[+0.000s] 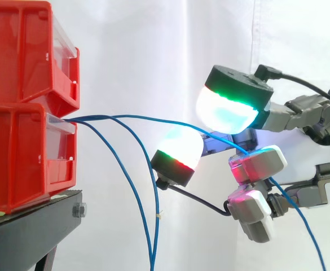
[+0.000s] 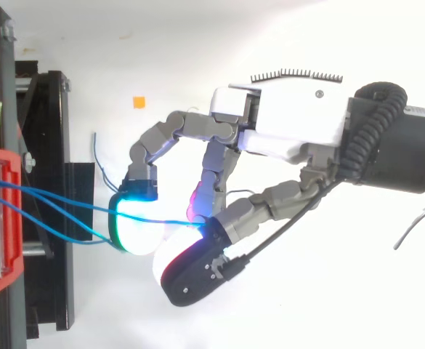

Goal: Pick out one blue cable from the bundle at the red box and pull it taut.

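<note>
cable: one blue cable [image 1: 153, 119] leaves the front of the lower red box [image 1: 18, 152], runs level away from it into the hand [image 2: 285, 123], then trails down on the far side
slack: slight arch near the red box, so not taut yet, I'd say
fingers: curled, glowing pads [image 1: 229, 110] closed around that cable
rest of bundle: two other blue cables [image 1: 155, 192] drop straight down just off the red box, clear of the hand
step: picked out and gripped; pull pending
next: draw straight away from the red box, keep the pinch firm
</note>
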`<state>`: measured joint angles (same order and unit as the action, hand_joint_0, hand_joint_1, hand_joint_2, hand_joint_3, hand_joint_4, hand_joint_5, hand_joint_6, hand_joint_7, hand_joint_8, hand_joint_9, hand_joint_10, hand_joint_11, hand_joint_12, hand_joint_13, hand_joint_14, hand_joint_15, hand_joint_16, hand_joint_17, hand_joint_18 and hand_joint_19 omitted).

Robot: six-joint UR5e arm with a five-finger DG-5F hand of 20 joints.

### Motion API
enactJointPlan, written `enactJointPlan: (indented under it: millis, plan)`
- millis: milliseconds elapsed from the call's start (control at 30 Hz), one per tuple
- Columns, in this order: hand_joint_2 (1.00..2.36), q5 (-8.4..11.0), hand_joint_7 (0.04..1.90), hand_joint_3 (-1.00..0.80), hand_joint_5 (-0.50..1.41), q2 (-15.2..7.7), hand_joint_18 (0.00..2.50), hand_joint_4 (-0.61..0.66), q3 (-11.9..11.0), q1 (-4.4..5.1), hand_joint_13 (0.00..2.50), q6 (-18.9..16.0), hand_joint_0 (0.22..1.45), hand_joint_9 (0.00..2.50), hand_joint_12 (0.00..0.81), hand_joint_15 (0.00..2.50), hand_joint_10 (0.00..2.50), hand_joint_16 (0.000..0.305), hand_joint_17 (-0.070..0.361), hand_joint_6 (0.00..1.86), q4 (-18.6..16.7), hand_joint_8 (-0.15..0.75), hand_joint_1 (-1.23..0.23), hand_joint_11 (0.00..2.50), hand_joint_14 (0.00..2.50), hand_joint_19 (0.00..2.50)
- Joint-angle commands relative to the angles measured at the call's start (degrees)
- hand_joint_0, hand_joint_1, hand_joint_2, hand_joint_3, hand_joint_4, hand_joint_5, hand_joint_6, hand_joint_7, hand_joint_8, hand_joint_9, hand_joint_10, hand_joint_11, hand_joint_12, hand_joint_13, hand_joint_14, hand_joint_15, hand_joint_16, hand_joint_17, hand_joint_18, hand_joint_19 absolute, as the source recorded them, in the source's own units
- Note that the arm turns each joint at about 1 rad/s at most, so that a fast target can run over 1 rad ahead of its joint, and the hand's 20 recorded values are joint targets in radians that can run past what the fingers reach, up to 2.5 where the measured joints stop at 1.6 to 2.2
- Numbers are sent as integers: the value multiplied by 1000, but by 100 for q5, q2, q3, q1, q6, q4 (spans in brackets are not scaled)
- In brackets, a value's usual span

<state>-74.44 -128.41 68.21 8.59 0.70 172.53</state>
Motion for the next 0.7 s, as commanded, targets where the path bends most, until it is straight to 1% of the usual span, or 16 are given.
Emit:
enactJointPlan:
  millis: [0,133,200,233,267,300,433,500,533,600,667]
  plan:
    - [1000,0,830,-500,-85,0,1164,55,0,3,1238,0,425,1434,391,662,28,56,127,877,0,276,-887,845,22,623]
    - [1000,0,820,-500,-84,0,1161,54,0,3,1234,0,422,1433,391,656,27,57,128,866,0,282,-828,829,22,620]
    - [1000,0,835,-500,-82,0,1167,45,0,3,1237,0,436,1446,390,661,27,56,126,861,0,283,-736,845,24,623]
    - [1000,0,836,-500,-81,0,1164,43,0,3,1238,0,438,1450,389,656,25,56,125,860,0,281,-724,838,24,622]
    - [1000,0,843,-500,-80,0,1157,38,0,3,1241,0,450,1456,387,659,26,55,124,858,0,276,-632,839,22,635]
    - [1000,0,851,-500,-79,0,1154,25,0,3,1239,0,459,1455,383,656,28,55,123,856,0,275,-578,838,24,640]
    - [1000,0,878,-500,-78,0,1125,-8,0,3,1232,0,497,1457,371,671,29,52,118,847,0,262,-440,829,23,671]
    - [1000,0,896,-500,-78,0,1097,-11,0,3,1230,0,526,1455,364,683,29,50,112,844,-9,260,-425,829,25,703]
    - [1000,0,916,-500,-75,0,1073,-20,0,3,1222,0,565,1457,353,691,31,48,107,845,-18,252,-410,844,26,729]
    - [1000,0,918,-500,-71,0,1064,-6,0,-6,1228,0,597,1474,353,702,28,47,106,852,-18,251,-459,849,25,746]
    - [1009,0,942,-391,-68,0,1063,-6,0,3,1226,0,596,1473,356,710,31,47,106,857,0,256,-516,859,27,738]
